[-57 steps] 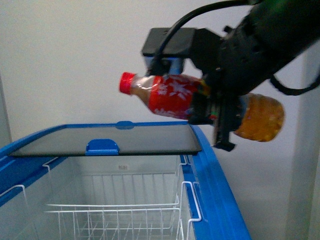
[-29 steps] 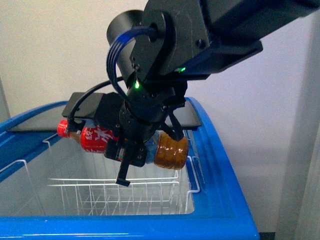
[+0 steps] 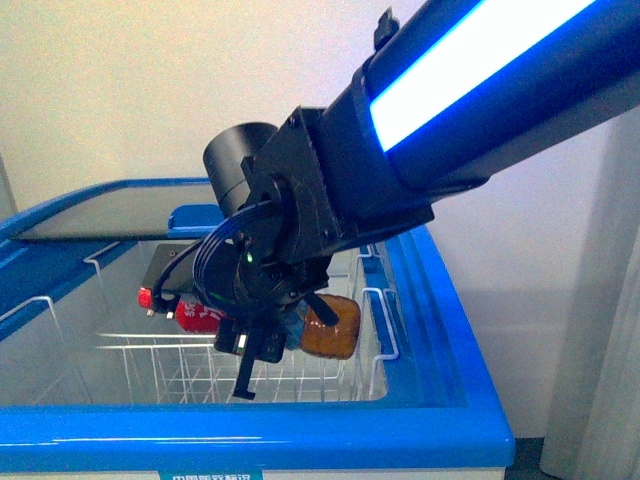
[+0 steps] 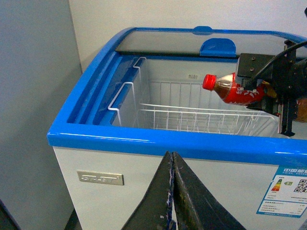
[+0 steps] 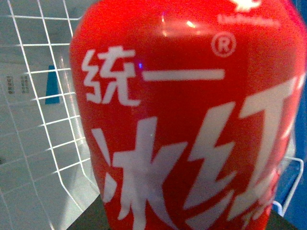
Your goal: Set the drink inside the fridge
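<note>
Pale wall [image 3: 120,90] behind; my right gripper [image 3: 262,335] is pinching the red-capped amber plastic bottle [image 4: 237,91] over the blue-rimmed white chest freezer [image 4: 144,143]; my left gripper [image 4: 170,158] is keeping its jaws pressed together

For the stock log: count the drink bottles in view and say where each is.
1. The drink lies sideways in the right hand, above the wire basket in the fridge. More could hide under the lid.
</note>
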